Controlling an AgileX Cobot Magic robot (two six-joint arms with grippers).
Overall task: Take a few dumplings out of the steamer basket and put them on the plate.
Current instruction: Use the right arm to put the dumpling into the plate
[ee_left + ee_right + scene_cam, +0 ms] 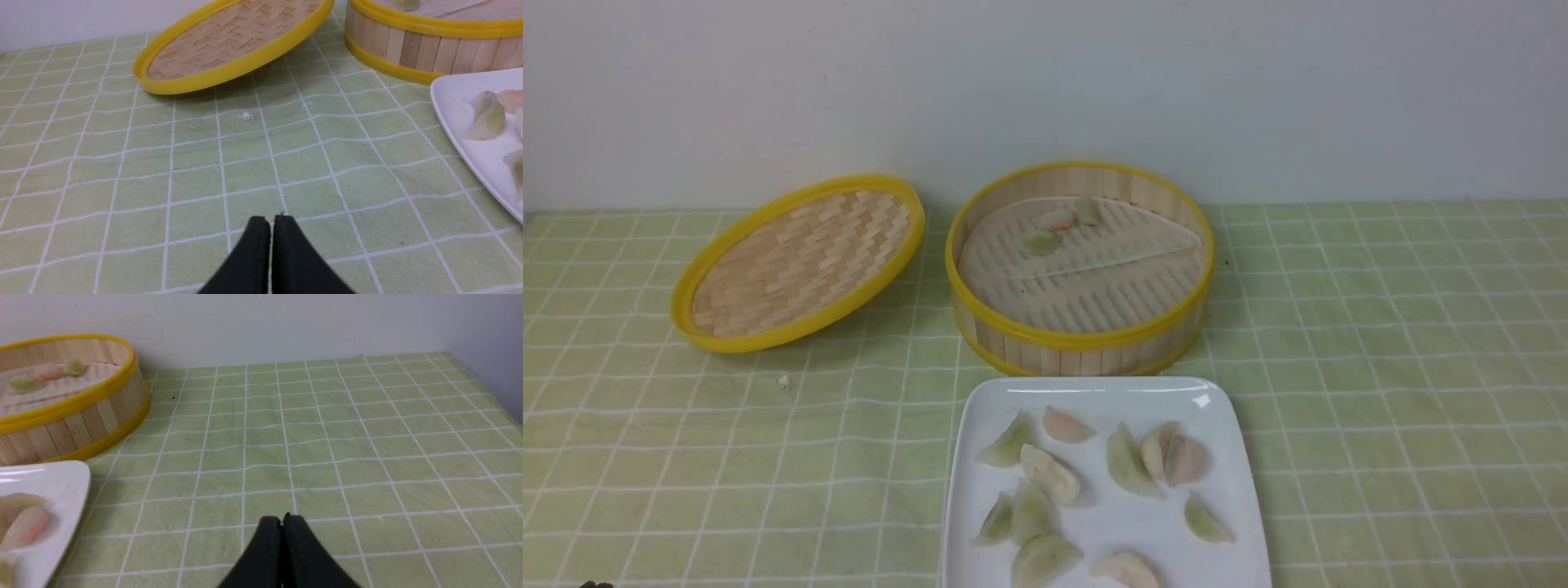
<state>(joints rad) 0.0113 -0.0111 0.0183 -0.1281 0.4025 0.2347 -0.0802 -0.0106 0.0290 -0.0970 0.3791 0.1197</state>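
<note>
Both claws, left (271, 220) and right (282, 520), closed tight, empty; most dumplings (1049, 472) on plate (1225, 425), at six o'clock from steamer basket (1086, 347).

Bright, even overhead light, soft shadows, faint glare on the plate (1209, 402), slightly blurred wrist-view edges.

Left tool (271, 220): black fingers pressed together, only hairline seam between tips, nothing held. Tips hover low over surface (122, 171), pointing forward along it.

Right tool (282, 520): same pose, black fingers closed tip to tip, empty. Tips low over surface, aimed forward.

Both tools seen only in own wrist views, fingers rising from lower edge, widening toward base. Arms, wrists out of sight. Front view shows neither arm nor tool, apart from small dark speck at lower left corner, too little to identify.
</note>
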